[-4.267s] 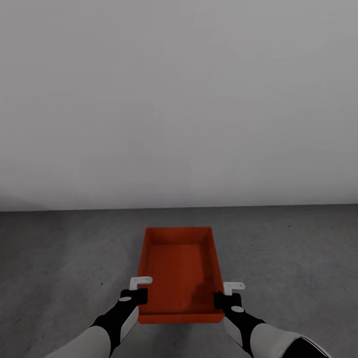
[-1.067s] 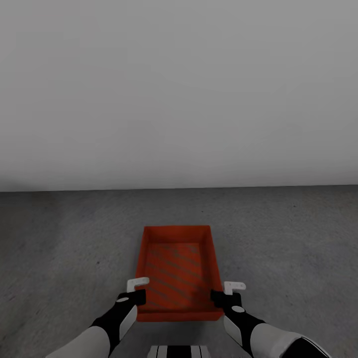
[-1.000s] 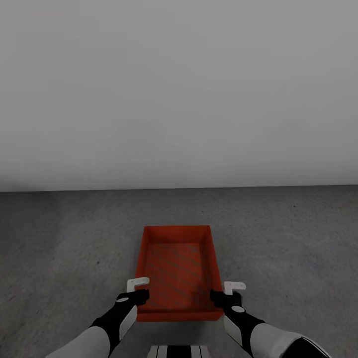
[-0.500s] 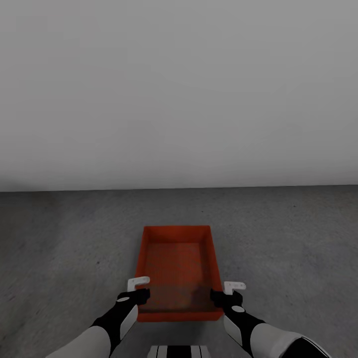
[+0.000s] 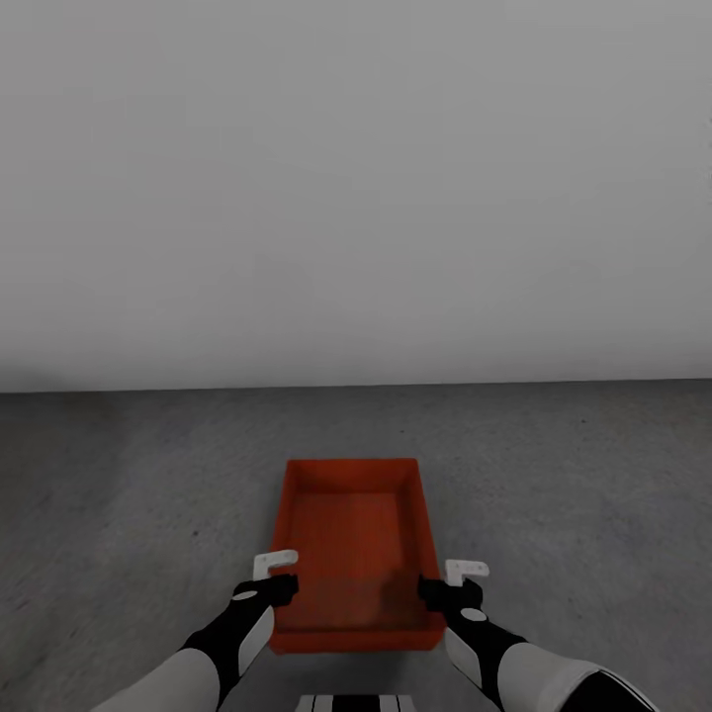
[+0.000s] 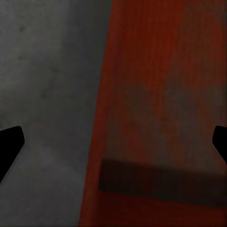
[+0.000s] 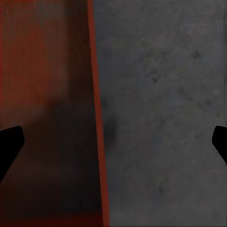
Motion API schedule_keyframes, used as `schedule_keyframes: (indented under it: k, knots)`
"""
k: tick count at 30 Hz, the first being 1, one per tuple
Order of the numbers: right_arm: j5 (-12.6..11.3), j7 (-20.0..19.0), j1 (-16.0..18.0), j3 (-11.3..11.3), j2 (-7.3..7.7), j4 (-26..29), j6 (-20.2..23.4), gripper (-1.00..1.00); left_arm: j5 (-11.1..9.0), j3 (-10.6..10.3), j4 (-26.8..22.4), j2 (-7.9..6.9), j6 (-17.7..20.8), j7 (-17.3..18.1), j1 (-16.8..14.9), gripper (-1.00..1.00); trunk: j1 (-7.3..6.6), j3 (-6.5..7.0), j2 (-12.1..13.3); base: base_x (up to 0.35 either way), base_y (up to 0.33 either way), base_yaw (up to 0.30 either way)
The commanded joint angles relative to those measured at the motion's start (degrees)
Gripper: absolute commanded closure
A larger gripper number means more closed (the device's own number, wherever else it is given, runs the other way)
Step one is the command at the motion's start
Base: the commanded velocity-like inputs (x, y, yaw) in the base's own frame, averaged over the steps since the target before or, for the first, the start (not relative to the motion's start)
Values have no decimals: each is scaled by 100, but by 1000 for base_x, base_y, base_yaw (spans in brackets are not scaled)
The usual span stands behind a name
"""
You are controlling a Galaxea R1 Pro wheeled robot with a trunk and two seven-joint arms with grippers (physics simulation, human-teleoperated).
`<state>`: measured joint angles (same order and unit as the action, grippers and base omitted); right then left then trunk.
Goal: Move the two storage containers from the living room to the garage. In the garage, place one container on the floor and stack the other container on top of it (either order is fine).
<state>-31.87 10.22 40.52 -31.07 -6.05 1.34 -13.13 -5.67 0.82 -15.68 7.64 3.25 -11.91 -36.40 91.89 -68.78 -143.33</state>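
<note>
1 orange-red storage container sat open side up, its long axis running straight away from the robot toward the plain white-grey wall, short far end facing that wall. Dark grey concrete floor surrounded the container; nothing lay between it and the wall. Whether it rested on the floor or hung just above could not be told.

Left gripper straddled the container's left long wall near its close end, right gripper the right wall. Wrist views showed both sets of fingers spread wide, 1 finger outside, 1 inside; contact with the walls could not be told.
</note>
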Motion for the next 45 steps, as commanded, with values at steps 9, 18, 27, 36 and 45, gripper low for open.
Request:
schedule_keyframes:
  k: [9, 18, 27, 36, 45]
  knots:
    - [-47, 24, 1, -48, -2, -3, -14, -100, -65, 14, -14, -8, 27, -13, 1, -100, -43, 192, 49, 0, 0, 0]
    - [-47, 39, 4, -48, -2, -3, -14, -100, -64, 15, -19, -8, 27, -16, 1, -100, -241, 353, 410, 0, 0, 0]
    - [-47, 50, 3, -48, -2, -3, -14, -100, -66, 15, -22, -8, 27, -21, 1, -100, -439, 515, 771, 0, 0, 0]
    - [-43, 52, 2, -52, -2, -3, -14, -100, -66, 22, -15, -8, 27, -21, 1, -100, -636, 676, 1132, 0, 0, 0]
    - [-39, 62, 3, -55, -10, -3, -14, -100, -66, 22, -22, -8, 27, -22, 1, -100, -834, 838, 1493, 0, 0, 0]
